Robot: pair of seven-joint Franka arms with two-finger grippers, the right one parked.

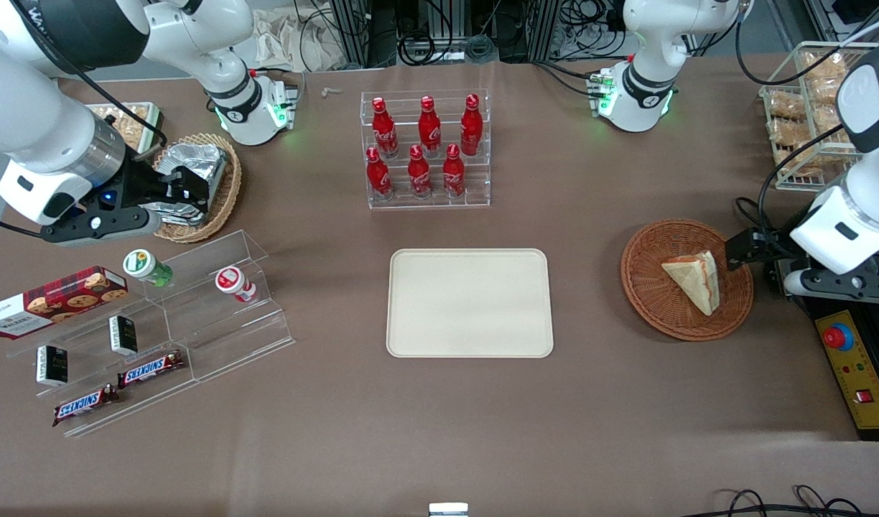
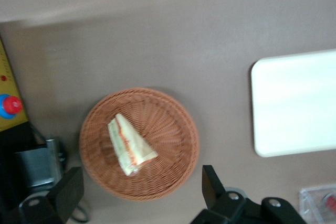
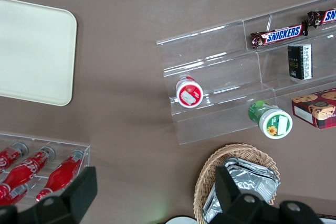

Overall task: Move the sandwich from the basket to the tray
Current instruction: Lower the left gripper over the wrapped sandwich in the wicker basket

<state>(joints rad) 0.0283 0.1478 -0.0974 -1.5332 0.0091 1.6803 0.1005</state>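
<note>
Fingers: your left gripper [image 2: 142, 190] has its two black fingers [image 2: 68, 190] spread wide with nothing between them
Gripper position: it hangs over the working arm's end of the table, just beside the basket's rim and clear of the wicker; in the front view it [image 1: 742, 249] sits at the basket's edge nearest that arm
Sandwich: you see the sandwich [image 1: 694, 280] lying inside the basket, a small triangular wedge of pale bread resting on its side, its point aimed toward the front camera
Sandwich look: the cut edge shows thin red, orange and green filling layers, and the bread faces look smooth and off-white; the wrist view shows it [image 2: 130, 145] resting a little off the basket's centre, toward the rim
Basket: the basket [image 1: 644, 266] is round, shallow, reddish-brown woven wicker with a ribbed weave spiralling out from the middle; it sits on the brown table cloth, well apart from the tray
Tray: the tray [image 1: 470, 302] is flat, cream-beige, smooth plastic, rectangular with rounded corners and a low rim; it lies near the middle of the table, and its surface is bare
Nearby: a yellow control box with a red button [image 1: 837, 336] stands at the table edge beside your gripper
</note>
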